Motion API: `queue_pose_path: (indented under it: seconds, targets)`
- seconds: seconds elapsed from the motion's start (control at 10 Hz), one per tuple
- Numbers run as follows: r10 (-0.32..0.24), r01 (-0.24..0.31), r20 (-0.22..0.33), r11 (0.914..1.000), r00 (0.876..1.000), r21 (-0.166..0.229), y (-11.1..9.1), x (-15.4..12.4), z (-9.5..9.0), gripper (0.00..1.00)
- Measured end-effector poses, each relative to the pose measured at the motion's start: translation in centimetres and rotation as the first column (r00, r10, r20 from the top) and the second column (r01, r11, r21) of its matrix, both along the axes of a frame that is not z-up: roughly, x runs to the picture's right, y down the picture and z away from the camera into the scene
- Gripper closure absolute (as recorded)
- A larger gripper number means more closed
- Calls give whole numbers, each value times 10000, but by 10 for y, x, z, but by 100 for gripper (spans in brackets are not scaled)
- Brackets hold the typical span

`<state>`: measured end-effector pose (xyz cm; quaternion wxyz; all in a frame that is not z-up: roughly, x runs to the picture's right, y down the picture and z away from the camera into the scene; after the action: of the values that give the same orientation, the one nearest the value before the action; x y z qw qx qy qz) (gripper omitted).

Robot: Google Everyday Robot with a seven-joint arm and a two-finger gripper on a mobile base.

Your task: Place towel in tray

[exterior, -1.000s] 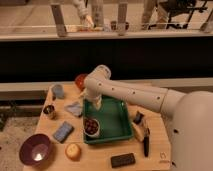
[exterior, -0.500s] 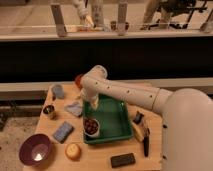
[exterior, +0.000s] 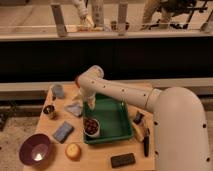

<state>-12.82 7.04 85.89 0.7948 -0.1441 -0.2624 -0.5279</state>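
Note:
A small grey-blue towel [exterior: 74,108] lies crumpled on the wooden table [exterior: 102,161], just left of the green tray [exterior: 116,116]. My gripper [exterior: 90,103] hangs at the end of the white arm [exterior: 120,92], down at the tray's left rim and right beside the towel. The gripper holds nothing that I can make out. A white cup of dark fruit [exterior: 91,126] stands in the tray's near left corner.
On the table are a blue sponge-like pad [exterior: 63,131], a purple bowl [exterior: 36,150], an orange bun [exterior: 73,150], a can [exterior: 49,111], a grey cup [exterior: 58,91], a black slab [exterior: 123,160], a black pen [exterior: 146,144] and a small packet [exterior: 138,117].
The arm has swung left, and the gripper has moved from over the tray to its left rim beside the towel. The towel has not moved.

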Motion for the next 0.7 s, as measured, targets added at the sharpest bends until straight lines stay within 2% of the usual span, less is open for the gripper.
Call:
queue_pose_path:
  seconds: [0.2, 0.3, 0.4, 0.5, 0.7]
  targets:
    - [-1058, 1059, 88, 9944, 9943, -22, -4, 2, -6, 20]
    - [-1797, 1797, 171, 9837, 9836, 4, -5, 0, -8, 20]
    - [-2464, 2463, 297, 9692, 9687, 75, -5, -2, -10, 20]
    - [-3103, 3092, 519, 9506, 9492, 286, -7, -6, -12, 20]
    - [-4079, 3968, 1545, 9126, 8999, 982, -13, -14, -15, 20]
